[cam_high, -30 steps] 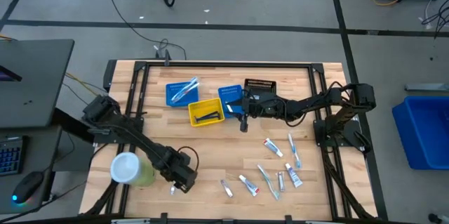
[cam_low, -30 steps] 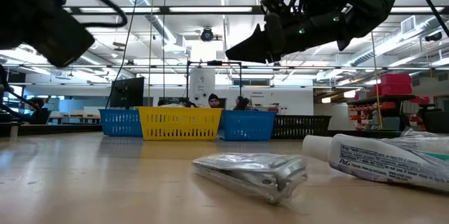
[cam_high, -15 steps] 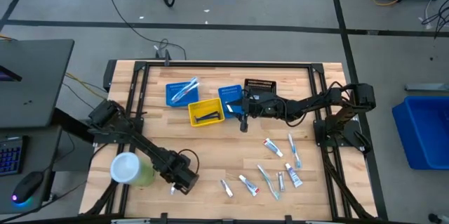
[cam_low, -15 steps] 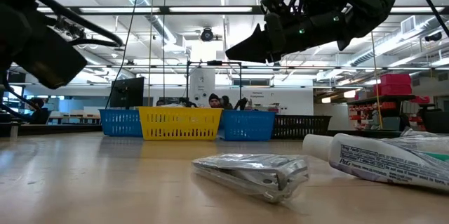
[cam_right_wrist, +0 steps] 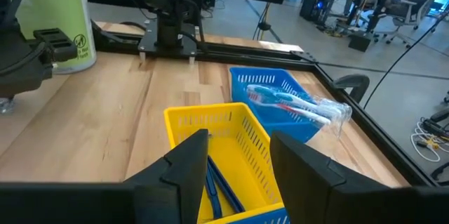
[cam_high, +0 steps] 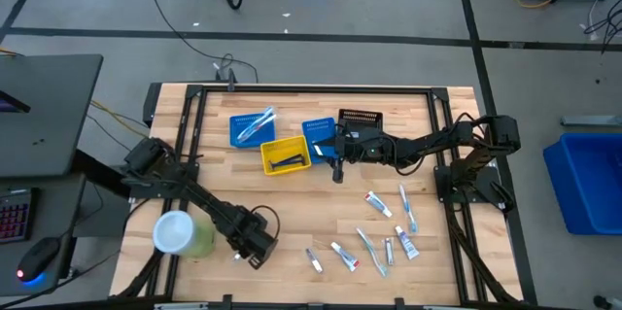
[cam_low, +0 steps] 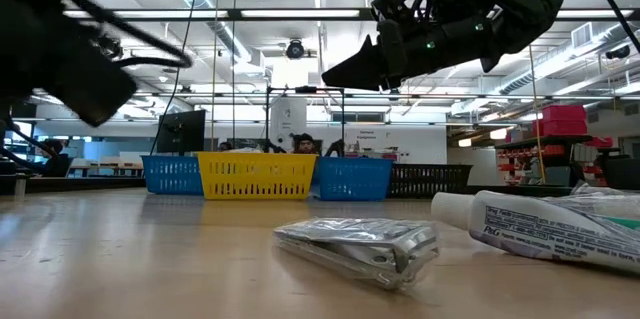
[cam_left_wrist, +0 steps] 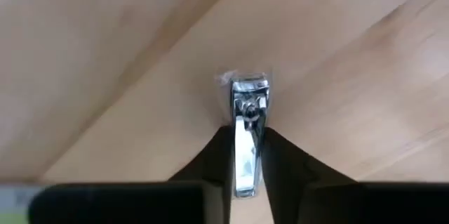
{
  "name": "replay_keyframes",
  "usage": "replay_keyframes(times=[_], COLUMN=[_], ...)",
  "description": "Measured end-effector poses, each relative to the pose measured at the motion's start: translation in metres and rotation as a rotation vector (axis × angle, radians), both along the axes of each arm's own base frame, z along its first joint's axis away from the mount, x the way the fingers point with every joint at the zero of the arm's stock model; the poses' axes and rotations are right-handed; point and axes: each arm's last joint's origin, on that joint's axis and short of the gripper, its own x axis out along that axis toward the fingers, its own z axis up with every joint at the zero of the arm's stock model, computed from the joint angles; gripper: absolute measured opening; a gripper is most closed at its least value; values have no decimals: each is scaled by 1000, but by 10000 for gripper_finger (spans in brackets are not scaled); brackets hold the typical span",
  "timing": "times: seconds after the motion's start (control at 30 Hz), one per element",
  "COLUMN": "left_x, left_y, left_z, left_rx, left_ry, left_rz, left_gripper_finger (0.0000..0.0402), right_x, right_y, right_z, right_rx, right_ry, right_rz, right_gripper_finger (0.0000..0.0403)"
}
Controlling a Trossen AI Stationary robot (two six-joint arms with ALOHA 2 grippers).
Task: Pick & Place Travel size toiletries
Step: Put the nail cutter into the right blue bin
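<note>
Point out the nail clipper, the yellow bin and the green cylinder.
nail clipper [cam_left_wrist: 247, 136]: left wrist view, on its metal lever, between the left gripper's fingers.
yellow bin [cam_high: 286, 156]: high view, on its floor, beside the dark items inside.
green cylinder [cam_high: 173, 232]: high view, on its white lid.

Pale, smooth wood-grain table top [cam_left_wrist: 105, 55]; a shiny chromed metal nail clipper [cam_left_wrist: 247, 129] between matt black fingers [cam_left_wrist: 291, 175]. Yellow bin [cam_right_wrist: 242, 150] and blue bin [cam_right_wrist: 270, 94] of perforated plastic; toothbrushes [cam_right_wrist: 298, 106] in clear glossy wrap. Glossy white tube [cam_low: 545, 227].
</note>
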Motion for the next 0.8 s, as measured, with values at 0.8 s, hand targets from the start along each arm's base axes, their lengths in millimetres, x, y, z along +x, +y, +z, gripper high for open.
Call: replay_keyframes(times=[0.8], left_x=[96], left_y=[142], left_z=[94], left_rx=[533], left_ry=[-555], left_rz=[-224], left_gripper_finger=[78], right_x=[-54], right_y=[6], right_z=[5], right_rx=[251], right_ry=[479], right_rz=[-106], right_gripper_finger=[130])
